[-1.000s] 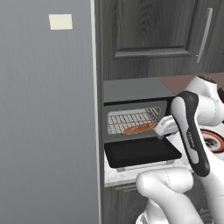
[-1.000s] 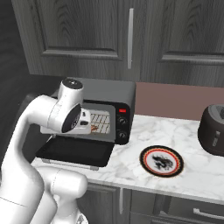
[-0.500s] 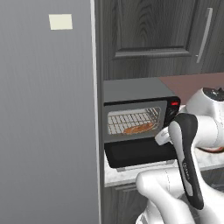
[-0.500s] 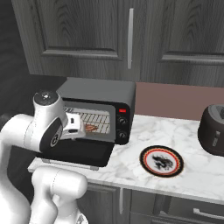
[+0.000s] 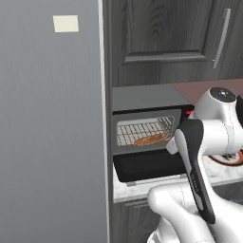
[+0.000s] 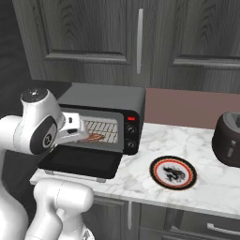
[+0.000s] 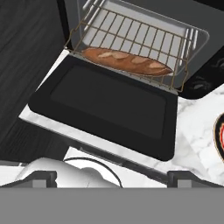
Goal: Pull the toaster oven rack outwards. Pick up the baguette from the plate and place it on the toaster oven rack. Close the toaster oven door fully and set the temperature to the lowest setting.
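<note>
Hovering above the open door [image 7: 105,103], the gripper [image 7: 111,177] has its fingers spread wide apart and nothing between them, with just the two dark tips poking up at the bottom of the hand view. Right below it the black door lies flat, folded down over the counter's [image 6: 206,185] edge. Just past the door, the baguette [image 7: 127,61] lies across the front of the rack [image 7: 140,39], which sticks out of the toaster oven [image 6: 105,117]. Off to the right on the marble sits the plate [image 6: 172,172], well apart from the oven, with no bread on it.
</note>
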